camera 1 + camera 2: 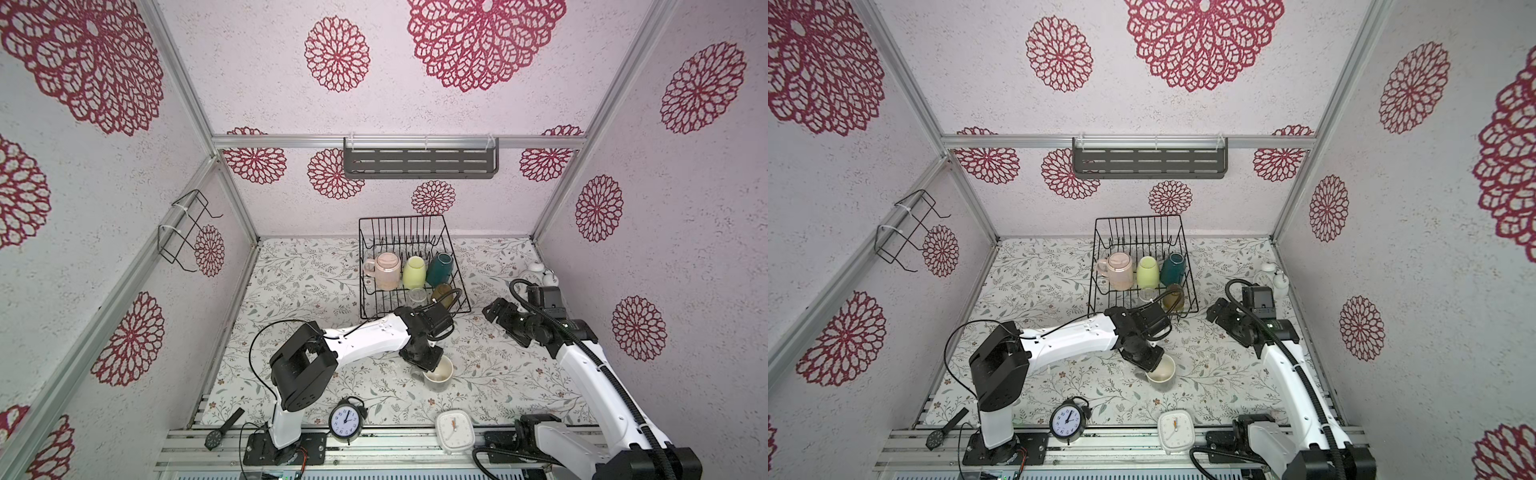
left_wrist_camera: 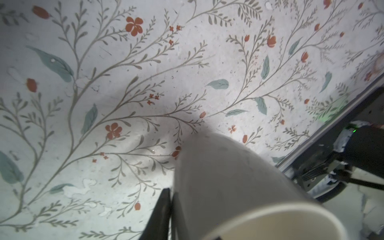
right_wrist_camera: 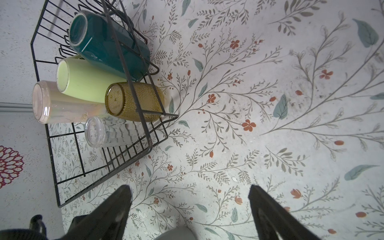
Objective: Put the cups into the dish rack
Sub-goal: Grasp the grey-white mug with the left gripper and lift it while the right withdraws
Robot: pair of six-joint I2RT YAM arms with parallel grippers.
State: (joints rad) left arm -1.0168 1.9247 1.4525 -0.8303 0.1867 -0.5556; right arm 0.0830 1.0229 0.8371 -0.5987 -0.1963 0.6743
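The grey mug (image 1: 438, 372) is seen upright on the tabletop (image 1: 311, 282), mouth up and long axis vertical. It stands just in front of the dish rack (image 1: 360, 266), where five other cups (image 1: 413, 272) are already lodged. Its wall is pinched at the rim by the left end effector (image 1: 424, 360), clenched from above. The rack is judged to lie straight beyond the mug. The right end effector (image 1: 494, 312) is held spread and empty, well apart.

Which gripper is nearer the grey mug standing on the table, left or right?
Left. The left gripper is at the grey mug, shut on its rim. The right gripper hangs open beside the dish rack's near right corner, well apart from the mug.
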